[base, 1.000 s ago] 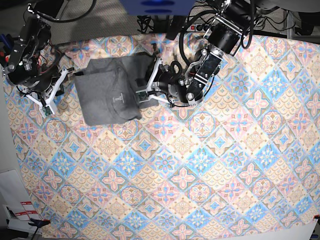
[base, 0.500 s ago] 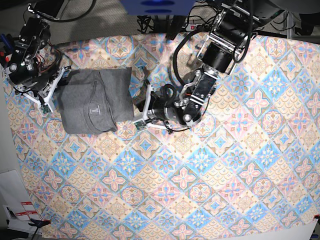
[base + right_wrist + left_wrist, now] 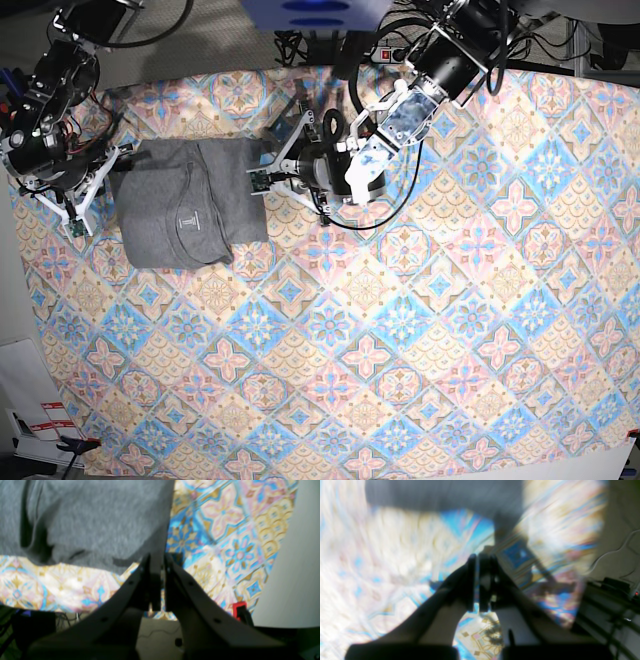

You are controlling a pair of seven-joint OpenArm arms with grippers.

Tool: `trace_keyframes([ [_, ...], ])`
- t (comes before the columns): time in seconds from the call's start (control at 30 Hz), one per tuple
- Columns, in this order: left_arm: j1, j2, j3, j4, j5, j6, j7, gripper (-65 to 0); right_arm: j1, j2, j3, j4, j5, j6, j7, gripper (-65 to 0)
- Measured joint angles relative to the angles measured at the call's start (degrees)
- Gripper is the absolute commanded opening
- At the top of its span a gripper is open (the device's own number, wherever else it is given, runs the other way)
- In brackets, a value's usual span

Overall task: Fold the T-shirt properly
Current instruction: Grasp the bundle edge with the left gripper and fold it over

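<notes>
Patterned tablecloth point(image 3: 400, 330) mostly bare; T-shirt point(image 3: 185, 200) lies near its far left corner, only partly folded, outline uneven — more folding left. Left gripper point(image 3: 481, 585) off the shirt's right edge, jaws together, empty. Right gripper point(image 3: 157, 580) at its left edge, jaws together — grip unclear. Left wrist blurred; base gives layout.

left arm: reaches down from the top edge toward the table's upper middle, elbow bent, wrist turned sideways
left gripper point(image 3: 262, 170): low over the table, fingers point(image 3: 471, 580) pressed together, nothing visible between them; wrist view blurred
right arm: at the table's far left edge, folded close, forearm angled down
right gripper point(image 3: 85, 205): fingers point(image 3: 147, 580) nearly together, thin gap only, tips pointing down
</notes>
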State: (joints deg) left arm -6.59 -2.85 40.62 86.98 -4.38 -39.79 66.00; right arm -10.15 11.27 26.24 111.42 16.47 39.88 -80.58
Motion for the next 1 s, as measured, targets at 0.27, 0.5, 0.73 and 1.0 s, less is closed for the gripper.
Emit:
trace_keyframes([
  [0.27,-4.6,4.8,11.2,-12.7,-1.2,-0.1,-5.9,-62.9,0.2,0.1,0.0,0.0,-0.2,0.0,0.0,-62.9],
  [0.5,-4.5,5.1,12.7,-14.2,-0.9,-0.1,-10.1,-62.8,0.2,0.2,0.1,0.0,-0.2,0.0,0.0,-62.9],
  [0.73,-6.6,9.3,12.4,-29.3,-2.1,-0.5,-24.0,-63.2,0.2,0.1,0.1,0.0,-0.2,0.0,0.0,-62.9],
  [1.0,-10.8,11.9,12.3,-40.2,-4.8,-2.5,-32.1,-63.4,0.2,0.1,0.1,0.0,-0.2,0.0,0.0,-62.9],
])
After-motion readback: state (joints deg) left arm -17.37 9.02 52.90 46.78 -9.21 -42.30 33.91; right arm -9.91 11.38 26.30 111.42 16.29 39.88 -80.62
